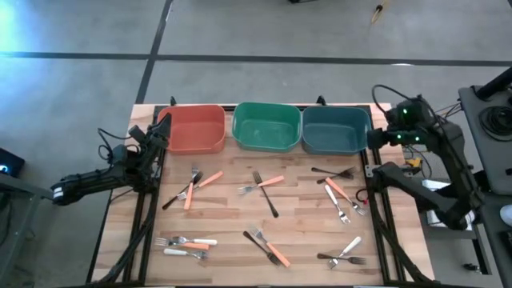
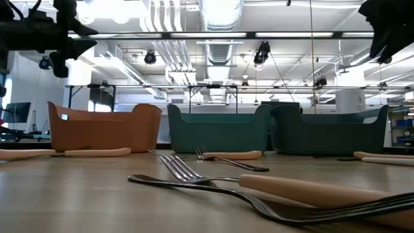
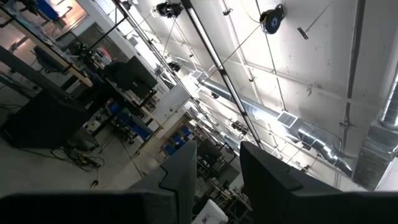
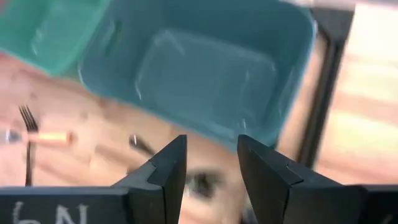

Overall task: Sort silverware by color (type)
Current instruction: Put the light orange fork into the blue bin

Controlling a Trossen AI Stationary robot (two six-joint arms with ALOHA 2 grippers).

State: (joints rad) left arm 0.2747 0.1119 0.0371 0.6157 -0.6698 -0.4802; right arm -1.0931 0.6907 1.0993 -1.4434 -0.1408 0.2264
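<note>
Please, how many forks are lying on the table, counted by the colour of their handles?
Orange-handled forks: 6
Black-handled forks: 6
White-handled forks: 4
Total: 16 forks. Several lie crossed over each other, so a count may be off by one.
</note>
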